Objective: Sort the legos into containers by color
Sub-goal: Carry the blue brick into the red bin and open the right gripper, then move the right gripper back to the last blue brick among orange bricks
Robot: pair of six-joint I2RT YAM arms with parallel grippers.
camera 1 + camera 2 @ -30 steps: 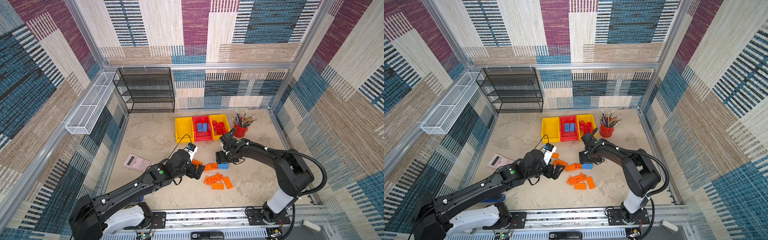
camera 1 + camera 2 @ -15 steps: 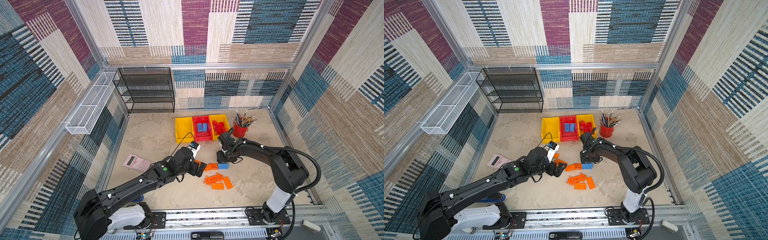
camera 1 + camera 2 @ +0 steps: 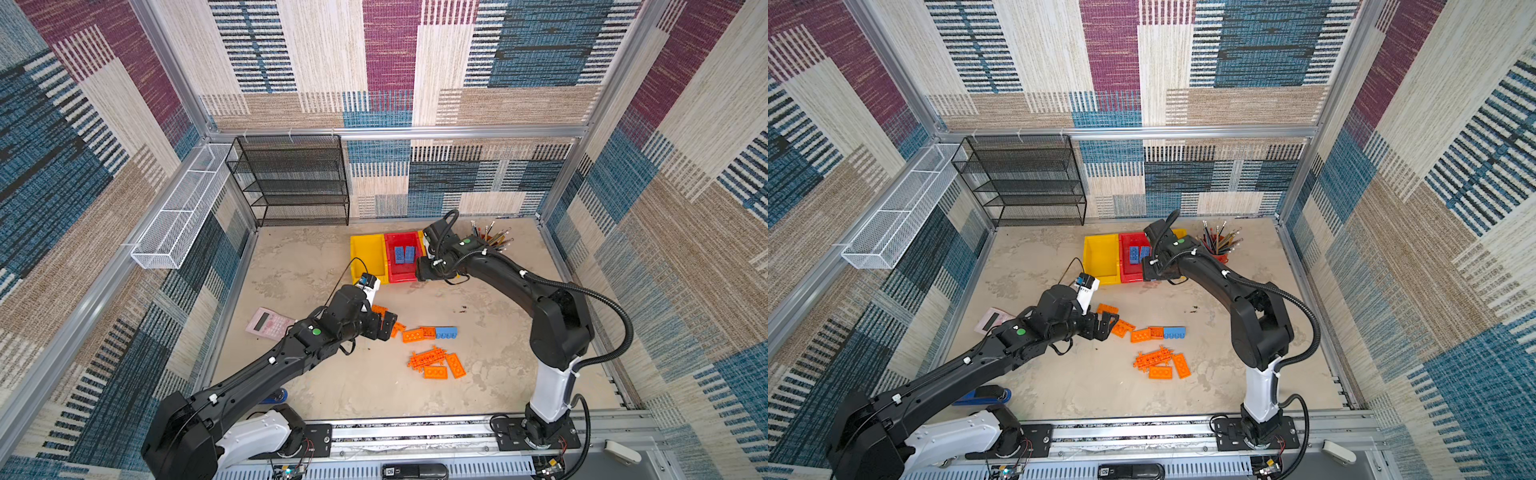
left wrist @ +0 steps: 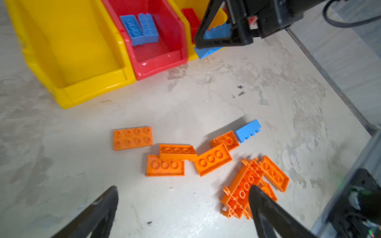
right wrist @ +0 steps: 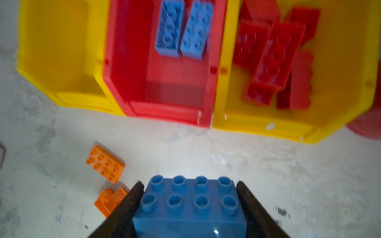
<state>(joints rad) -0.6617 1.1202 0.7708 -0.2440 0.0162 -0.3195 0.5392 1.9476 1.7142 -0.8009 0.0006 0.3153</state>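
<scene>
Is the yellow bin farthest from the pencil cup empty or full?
Empty: the yellow bin shows only its bare floor in both wrist views.

Left fingers (image 4: pixel 99 212) spread wide (wrist low), right fingers (image 5: pixel 127 206) clamped, arm outstretched

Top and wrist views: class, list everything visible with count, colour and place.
empty yellow bin: one, yellow, rear row's end
red bin: one, red, middle of row
second yellow bin: one, yellow, row's other end
blue bricks: two, blue, in red bin
red bricks: several, red, in second yellow bin
orange bricks: about eight, orange, loose on table
loose blue brick: one, blue, beside orange bricks
calculator: one, pink, on table
pencil cup: one, red, beside bins
rack: one, black, back wall
basket: one, white, side wall
left gripper: one, black, open above orange bricks
right gripper: one, black, shut on held blue brick
</scene>
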